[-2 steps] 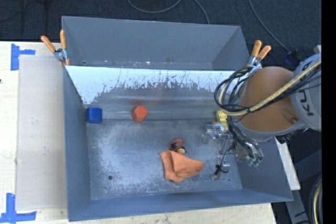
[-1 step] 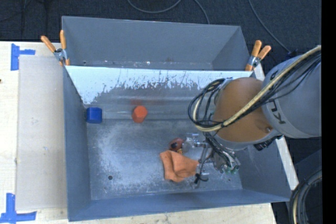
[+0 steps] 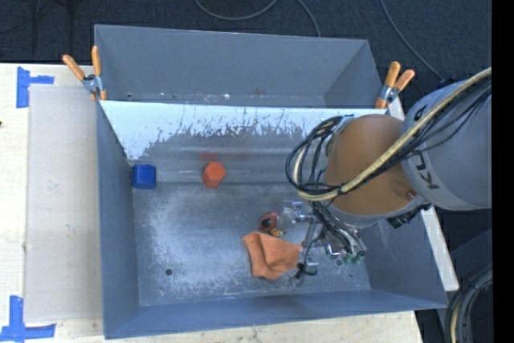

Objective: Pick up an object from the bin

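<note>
My gripper (image 3: 304, 267) hangs low in the bin's front right part, below the orange wrist cover. Its dark fingertips sit at the right edge of a crumpled orange cloth (image 3: 269, 255) lying on the bin floor. A small dark red and black thing (image 3: 271, 221) lies just behind the cloth, to the left of the gripper body.
An orange block (image 3: 213, 173) and a blue block (image 3: 144, 176) rest near the bin's back wall, left of centre. The arm and its cables cover the bin's right side.
</note>
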`<state>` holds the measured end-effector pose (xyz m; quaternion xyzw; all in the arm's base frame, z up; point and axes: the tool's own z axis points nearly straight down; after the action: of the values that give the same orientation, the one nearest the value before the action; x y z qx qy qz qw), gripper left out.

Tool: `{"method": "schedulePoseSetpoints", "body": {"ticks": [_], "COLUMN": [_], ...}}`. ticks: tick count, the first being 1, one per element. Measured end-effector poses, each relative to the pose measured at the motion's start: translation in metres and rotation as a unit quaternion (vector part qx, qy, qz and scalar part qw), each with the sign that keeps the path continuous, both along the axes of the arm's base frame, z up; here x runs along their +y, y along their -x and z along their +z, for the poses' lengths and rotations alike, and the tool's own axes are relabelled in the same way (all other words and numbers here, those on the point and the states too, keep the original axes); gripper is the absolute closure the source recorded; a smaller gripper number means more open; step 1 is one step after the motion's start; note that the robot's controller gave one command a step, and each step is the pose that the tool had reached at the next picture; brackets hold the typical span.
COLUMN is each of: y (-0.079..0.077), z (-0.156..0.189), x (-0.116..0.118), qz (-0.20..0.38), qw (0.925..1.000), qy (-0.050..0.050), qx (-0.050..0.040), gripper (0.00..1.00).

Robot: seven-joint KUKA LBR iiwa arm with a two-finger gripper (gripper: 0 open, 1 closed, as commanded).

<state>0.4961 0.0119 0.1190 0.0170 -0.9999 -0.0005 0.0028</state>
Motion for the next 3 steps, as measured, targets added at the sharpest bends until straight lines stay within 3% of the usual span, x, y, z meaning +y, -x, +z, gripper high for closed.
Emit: {"method": "schedulePoseSetpoints", "body": {"ticks": [1,2,3], "y": [0.000,0.011,0.003], "z": [-0.014,-0.050,-0.049], "x": [0.016,0.029,0.012], "qz": [0.010,0.019,0.042], "qw": [0.9999,0.9998,0.9991], "qy": [0.000,0.000,0.000], "qx": [0.0027,-0.0018,0.0026], "gripper": [0.00,0.00,1.00]}}
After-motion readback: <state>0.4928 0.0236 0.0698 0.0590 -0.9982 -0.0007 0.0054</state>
